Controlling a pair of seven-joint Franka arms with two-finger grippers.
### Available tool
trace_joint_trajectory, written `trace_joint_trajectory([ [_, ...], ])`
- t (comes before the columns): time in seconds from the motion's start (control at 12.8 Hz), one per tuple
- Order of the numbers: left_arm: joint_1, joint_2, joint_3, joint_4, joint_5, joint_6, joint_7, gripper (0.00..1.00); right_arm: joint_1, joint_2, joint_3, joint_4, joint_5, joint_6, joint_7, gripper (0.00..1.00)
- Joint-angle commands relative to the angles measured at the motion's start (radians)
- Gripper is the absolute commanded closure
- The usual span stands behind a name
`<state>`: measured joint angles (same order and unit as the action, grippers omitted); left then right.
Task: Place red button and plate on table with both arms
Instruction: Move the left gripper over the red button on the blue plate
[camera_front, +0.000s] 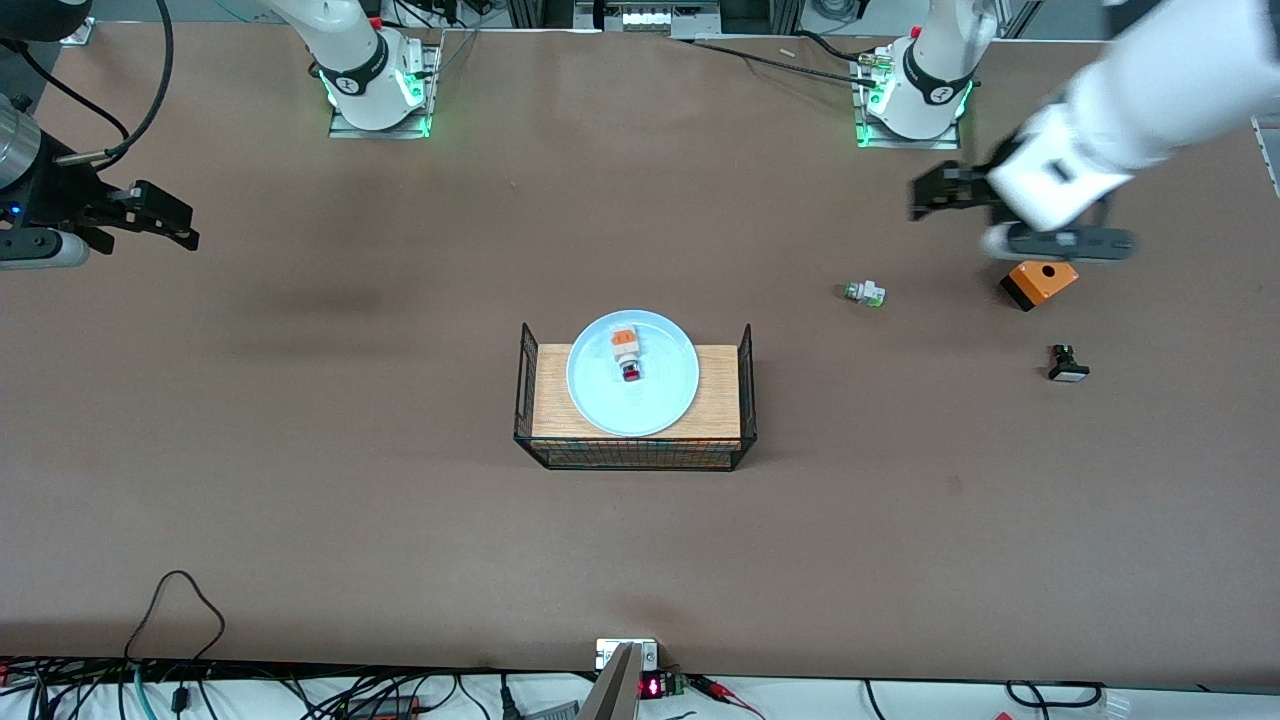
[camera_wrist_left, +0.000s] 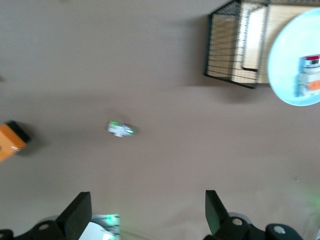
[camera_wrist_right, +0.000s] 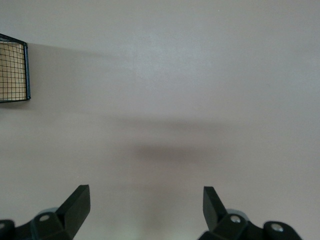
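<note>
From my remote station, I see the plate, pale blue and round, resting on the small wooden board with black wire sides at the middle of the table. The red button lies on the plate, its red cap pointing toward the front camera and its orange block away from it. My left gripper hangs in the air at the left arm's end of the table, empty, its fingers spread wide in the left wrist view, over bare tabletop near the orange box. A green-tipped white switch lies on the table between the board and that box; a black-and-white switch lies nearer the front camera than the box. My right gripper hangs at the right arm's end, well apart from the board, also spread wide and holding nothing; its wrist view shows bare tabletop with only a corner of the wire side
</note>
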<state>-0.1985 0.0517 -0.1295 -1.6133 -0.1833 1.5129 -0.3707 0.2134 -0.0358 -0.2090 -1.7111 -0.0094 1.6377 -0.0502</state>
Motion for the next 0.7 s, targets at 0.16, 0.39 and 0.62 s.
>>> trace_joint_trajectory([
  [0.16,-0.102,0.144,-0.117,0.069,0.007,0.354,-0.238,0.00,0.000,-0.010,0.002,-0.001,-0.009,-0.016,0.000,0.00],
  [0.39,-0.176,0.236,-0.151,0.069,0.166,0.631,-0.373,0.00,0.001,-0.004,0.002,0.002,-0.008,-0.002,0.000,0.00],
  [0.62,-0.208,0.322,-0.150,0.064,0.249,0.883,-0.537,0.00,0.001,0.001,0.002,0.007,-0.004,-0.005,0.001,0.00],
])
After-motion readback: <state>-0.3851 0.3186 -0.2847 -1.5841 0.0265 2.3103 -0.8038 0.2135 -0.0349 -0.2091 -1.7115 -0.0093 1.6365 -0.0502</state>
